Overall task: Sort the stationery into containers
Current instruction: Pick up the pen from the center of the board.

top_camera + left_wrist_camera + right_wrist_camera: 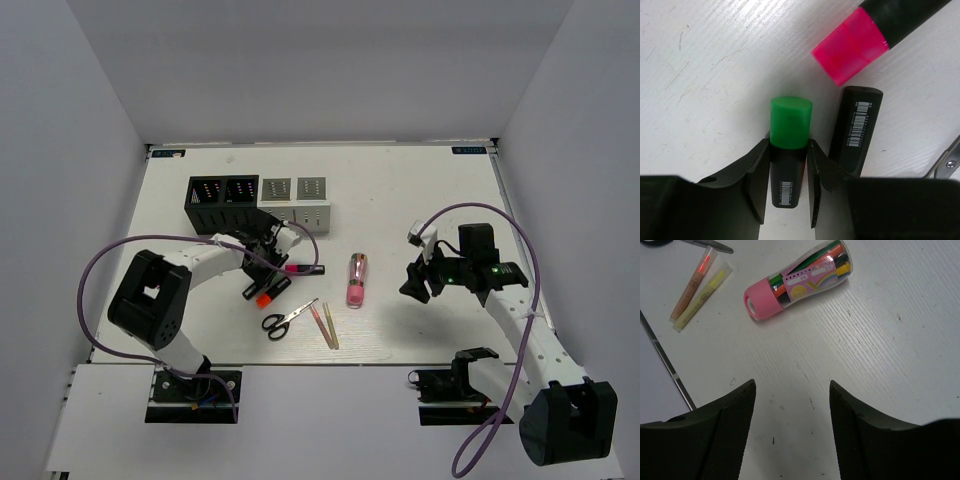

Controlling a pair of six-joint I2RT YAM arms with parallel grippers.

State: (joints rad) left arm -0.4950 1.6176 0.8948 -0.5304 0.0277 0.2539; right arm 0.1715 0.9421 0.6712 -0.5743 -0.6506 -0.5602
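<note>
**Sorting scene, overhead and wrist views.** We find the black organizer (222,203) and the grey organizer (296,202) standing side by side and touching, just beyond the left gripper (268,255). The pink tube (356,279) lies between the two grippers, ahead of the right gripper (791,385). That gripper's fingers stand wide apart over bare table, with nothing between them. The scissors (283,319) lie near the left gripper on the side of its arm's base, and the two sticks (326,325) lie just beside them.

In the left wrist view we see the fingers closed on the black body of the green-capped marker (790,122), one pad against each side. The marker appears to lie flat on the table. The orange-capped marker (264,296) lies just beside it, and the pink-capped marker (860,40) lies a little past both.

The left arm reaches forward and low. The right arm is bent, with its wrist turned toward the tube. The white table (420,190) shows fine scratches, and plain pale walls (300,70) enclose it on three sides.
</note>
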